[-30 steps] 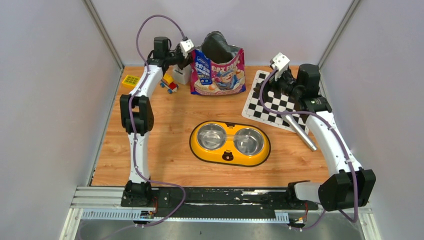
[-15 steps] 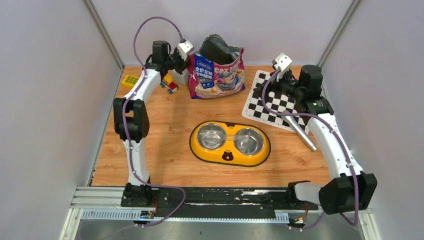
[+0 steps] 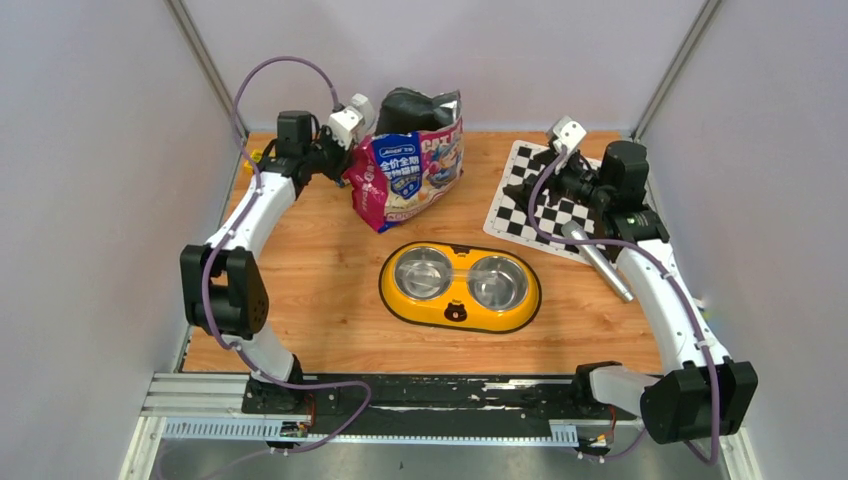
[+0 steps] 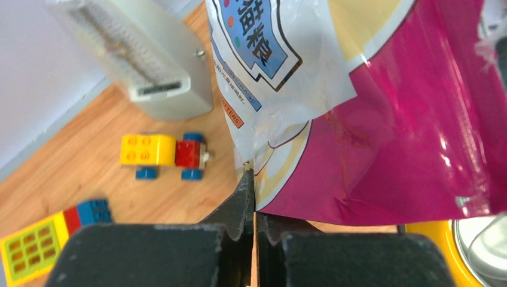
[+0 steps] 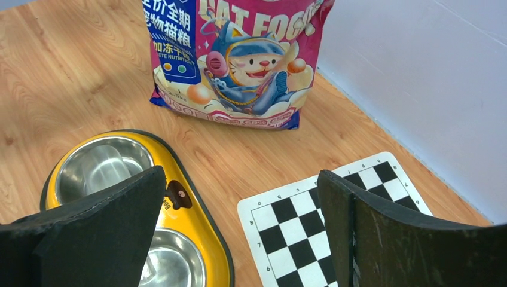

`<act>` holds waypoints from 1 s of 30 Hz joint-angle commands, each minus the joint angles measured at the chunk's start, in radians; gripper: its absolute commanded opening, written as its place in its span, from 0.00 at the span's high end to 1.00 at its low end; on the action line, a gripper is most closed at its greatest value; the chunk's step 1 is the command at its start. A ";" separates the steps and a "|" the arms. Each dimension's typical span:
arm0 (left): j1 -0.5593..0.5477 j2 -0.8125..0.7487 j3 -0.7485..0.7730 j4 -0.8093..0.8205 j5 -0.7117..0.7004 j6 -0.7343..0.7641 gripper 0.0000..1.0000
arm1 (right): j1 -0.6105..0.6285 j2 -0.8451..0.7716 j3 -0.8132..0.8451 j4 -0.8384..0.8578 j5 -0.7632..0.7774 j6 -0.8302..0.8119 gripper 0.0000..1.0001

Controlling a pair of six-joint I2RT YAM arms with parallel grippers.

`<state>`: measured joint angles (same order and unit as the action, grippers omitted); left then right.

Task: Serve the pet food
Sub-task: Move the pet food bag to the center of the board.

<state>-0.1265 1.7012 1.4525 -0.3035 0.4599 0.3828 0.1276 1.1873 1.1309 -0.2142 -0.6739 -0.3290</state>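
Cat food bag pinched in left gripper

Its jaws are closed on the bag's side edge, and the tilted bag rises just ahead of them. The right gripper is spread wide and empty, with the yellow feeder beneath and the bag beyond.

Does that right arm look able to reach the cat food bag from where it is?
Probably yes: the right gripper is open and faces the bag, with only bare table between. The left gripper pinches the bag's edge.
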 commanded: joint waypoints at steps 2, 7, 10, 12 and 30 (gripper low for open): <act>0.088 -0.202 -0.047 0.069 -0.074 -0.021 1.00 | -0.004 -0.035 -0.009 0.058 -0.073 0.037 0.00; 0.161 -0.307 -0.111 0.041 -0.066 -0.003 1.00 | 0.006 -0.031 -0.015 0.060 -0.106 0.057 0.01; 0.205 -0.355 -0.133 0.009 -0.056 0.012 1.00 | 0.025 -0.027 -0.020 0.046 -0.108 0.025 0.01; 0.237 -0.391 -0.147 -0.012 -0.037 0.016 1.00 | 0.050 -0.019 -0.021 0.007 -0.094 -0.045 0.01; 0.546 -0.521 -0.215 -0.118 0.130 0.061 1.00 | 0.290 0.185 -0.088 -0.373 -0.070 -0.626 0.01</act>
<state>0.3756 1.2675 1.1973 -0.5812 0.4927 0.4259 0.3790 1.3350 1.0657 -0.5579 -0.7532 -0.8661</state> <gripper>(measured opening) 0.006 0.994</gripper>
